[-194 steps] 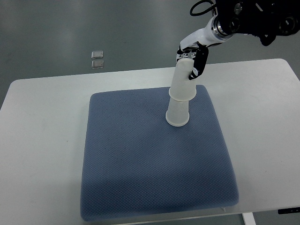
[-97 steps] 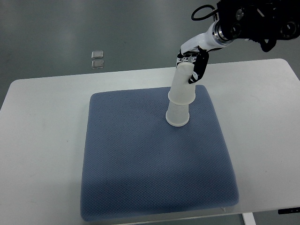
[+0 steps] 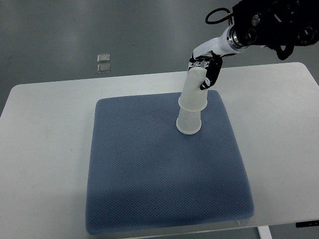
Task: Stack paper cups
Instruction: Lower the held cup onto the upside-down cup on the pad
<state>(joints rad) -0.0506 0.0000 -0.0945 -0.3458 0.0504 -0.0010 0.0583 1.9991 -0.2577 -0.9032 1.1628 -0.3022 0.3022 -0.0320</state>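
Stacking step: right hand fingers grip upper cup above lower cup; next, lower it further.

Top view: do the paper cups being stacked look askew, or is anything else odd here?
Yes. The upper paper cup is held upside down over the lower paper cup on the blue mat, but leans toward the robot hand at its top, so the stack looks bent.

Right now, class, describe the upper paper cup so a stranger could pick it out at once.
On the white table lies a blue mat. Near its far right edge stands an upturned cup. The upper cup is held upside down over it, and only this one has the right hand at its top.
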